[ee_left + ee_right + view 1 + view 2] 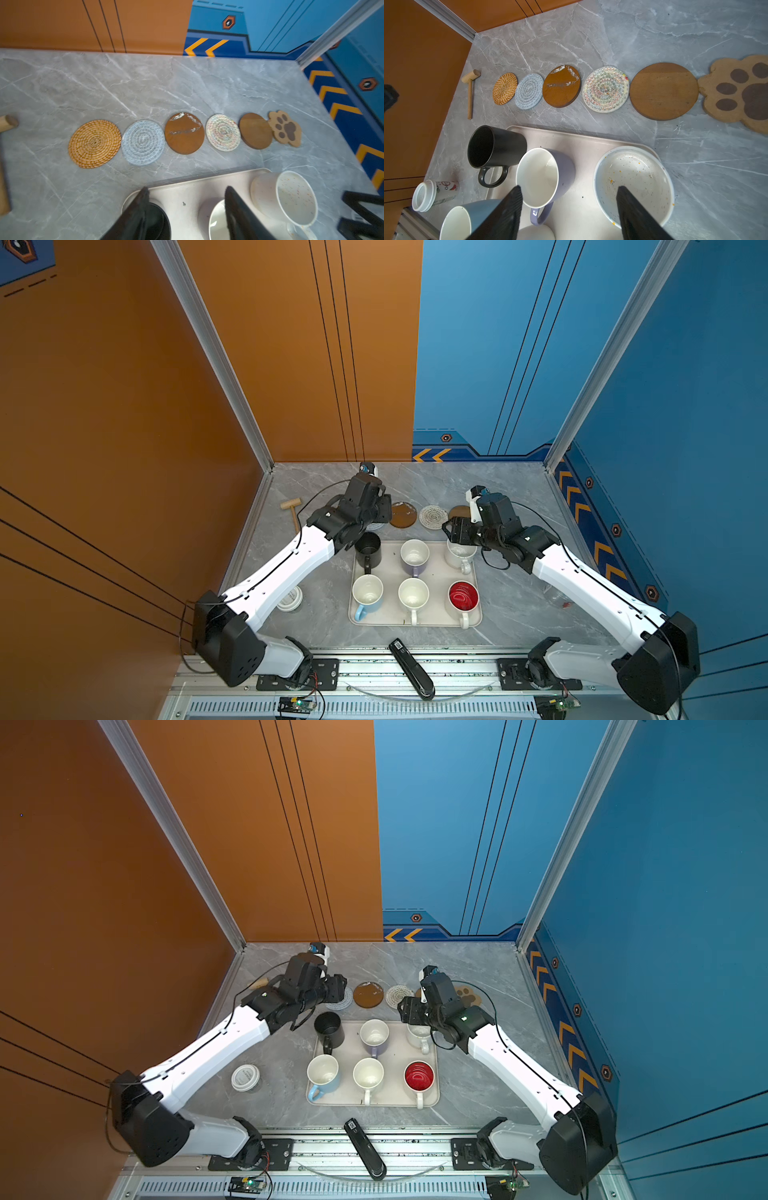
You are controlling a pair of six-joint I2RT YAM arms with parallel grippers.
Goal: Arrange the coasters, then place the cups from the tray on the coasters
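Six coasters lie in a row behind the tray: woven rattan [94, 143], grey crocheted [143, 142], scuffed brown [184, 133], white crocheted [222, 135], plain brown [255, 131] and paw-shaped [285, 128]. The cream tray [436, 570] holds the cups: black [368, 549], lavender [414, 556], speckled [460, 554], light blue [367, 597], white [413, 596] and red-lined [463, 598]. My left gripper [187, 189] hovers open and empty over the tray's far edge between the black and lavender cups. My right gripper [569, 188] is open and empty above the lavender and speckled cups.
A small wooden mallet [292, 510] lies left of the coaster row by the orange wall. A white-lidded jar [246, 1077] stands left of the tray under the left arm. A black handheld device [411, 668] rests on the front rail.
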